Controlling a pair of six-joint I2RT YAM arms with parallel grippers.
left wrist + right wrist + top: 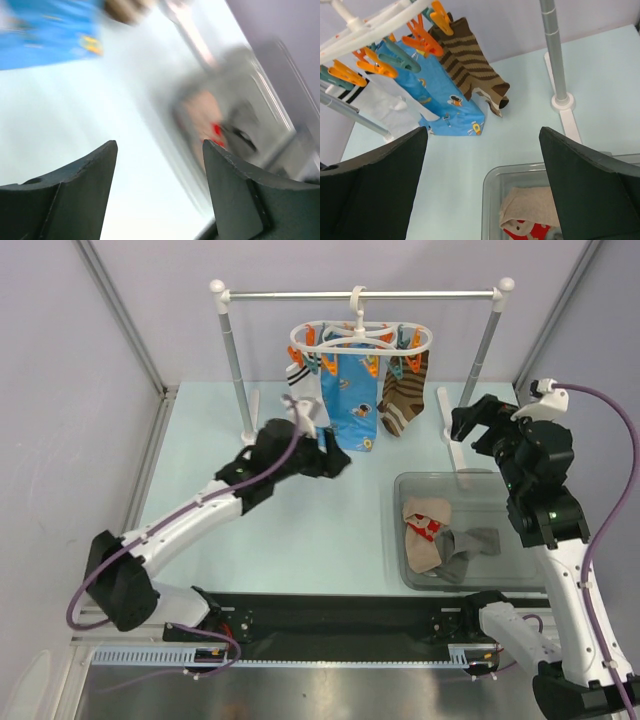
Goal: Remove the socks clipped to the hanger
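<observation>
The white plastic oval-ring hanger point(360, 337) hangs by its hook from a silver metal rail point(300, 295) at the far side of the pale table point(300, 530). Clipped to it are a white sock with black stripes point(299, 388) on the left, a larger blue cartoon-print cloth point(350, 408) in the middle and a brown-and-cream striped sock point(405, 395) on the right. The right wrist view shows the orange clips point(422, 42) holding the fabric.

The left pincer point(325, 448) reaches in just beside the lower end of the white sock. The overhead view does not show whether the two touch. In its own blurred wrist view the left pincer point(160, 165) stands wide apart, with nothing between the fingers.

The right pincer point(472, 422) hovers near the rail's right post, above the far edge of a clear plastic bin point(420, 485). It is also spread open and empty – its wrist camera looks toward the striped sock. In the bin lie a beige sock with red marks point(425, 530) and a grey sock point(470, 543), touching each other.
</observation>
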